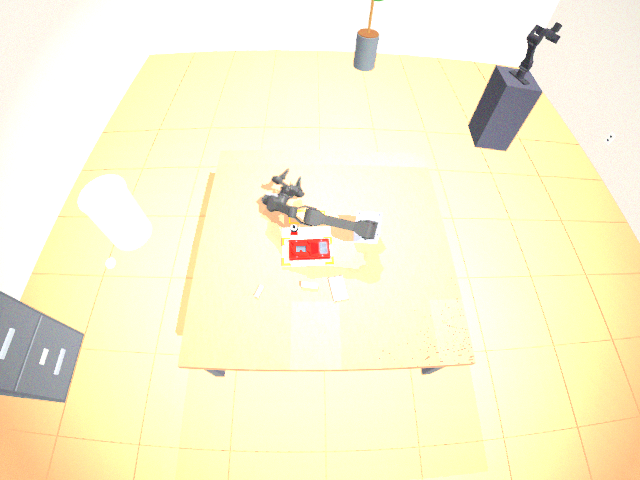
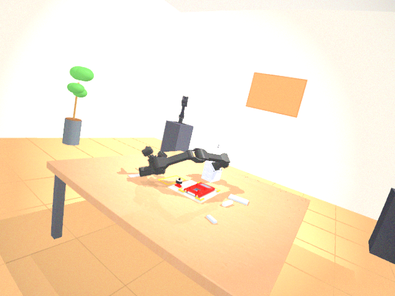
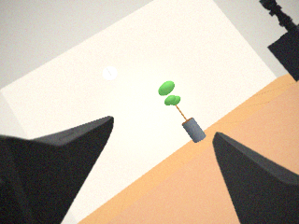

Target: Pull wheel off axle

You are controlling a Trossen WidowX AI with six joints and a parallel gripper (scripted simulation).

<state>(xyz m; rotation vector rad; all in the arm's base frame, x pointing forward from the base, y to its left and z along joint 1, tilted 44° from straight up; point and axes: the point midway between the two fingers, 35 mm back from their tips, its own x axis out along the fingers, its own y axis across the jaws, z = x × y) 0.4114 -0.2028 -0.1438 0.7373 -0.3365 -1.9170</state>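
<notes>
Reaching has hardly begun, by my reading: the gripper (image 1: 289,181) stands wide open with nothing between its fingers, and it points away across the room toward the plant (image 3: 179,109) rather than down at the work. In the top view the arm (image 1: 330,221) stretches out low over the table (image 1: 232,335), the claw lying beyond the wheel (image 1: 294,226) and apart from it.

The wheel sits on its axle at the corner of the red board (image 1: 309,250), just beside the yellow-edged marked area (image 2: 165,179) as the exterior view shows it (the axle itself is too small to make out). So the wheel is not yet pulled, and the step in hand looks like the approach.

The next move would call for turning the wrist so the fingers face downward, bringing them over the wheel, straddling it without knocking the board, then closing and lifting straight up along the axle.
</notes>
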